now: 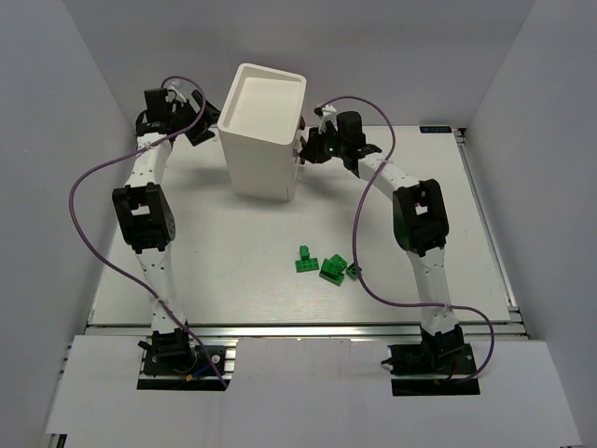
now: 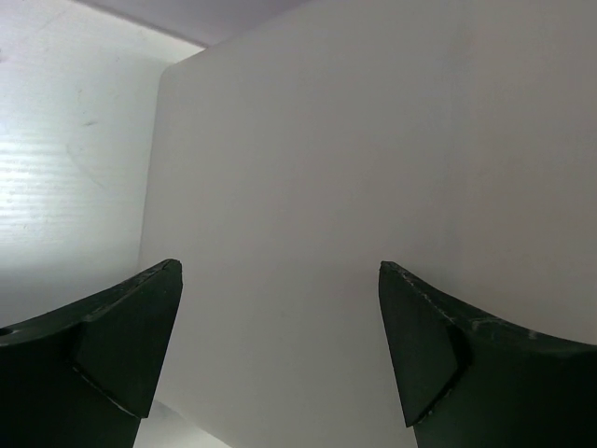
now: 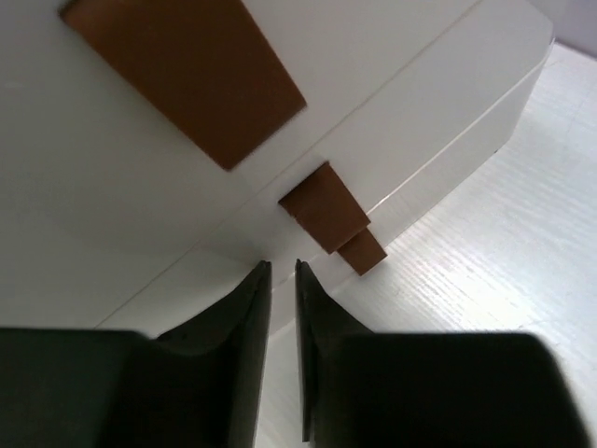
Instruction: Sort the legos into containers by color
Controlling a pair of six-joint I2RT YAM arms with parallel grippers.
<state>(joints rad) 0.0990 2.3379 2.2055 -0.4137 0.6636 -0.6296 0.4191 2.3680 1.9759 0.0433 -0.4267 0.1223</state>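
The left gripper (image 2: 278,280) stands with its two dark fingers (image 2: 126,341) spread wide and nothing between them. It faces a flat side wall of the tall white boxy plastic cabinet (image 1: 262,131), which fills the space straight ahead of the fingertips. The wrist view does not show whether the tips touch that wall. From above, this gripper sits just beside the cabinet's left side, up near its top edge. The right gripper (image 3: 282,266) is at the opposite face of the cabinet, and its jaws are drawn almost together, leaving only a thin slit with nothing visible in it. Just ahead of its fingertips are the stacked white drawer fronts (image 3: 112,187) with their dark brown knobs (image 3: 322,210). One knob is close beyond the tips and slightly to one side, a smaller-looking one is just past it, and a large blurred one is higher up. The fingers are not around any knob. I cannot tell whether a drawer is pulled out. The small green studded plastic bricks (image 1: 331,268) lie in a loose cluster on the white table (image 1: 215,261), well apart from both grippers. They are back toward the arm bases and nearer the right arm than the left. At least three pieces show there, one of them darker. No brick is in either gripper.
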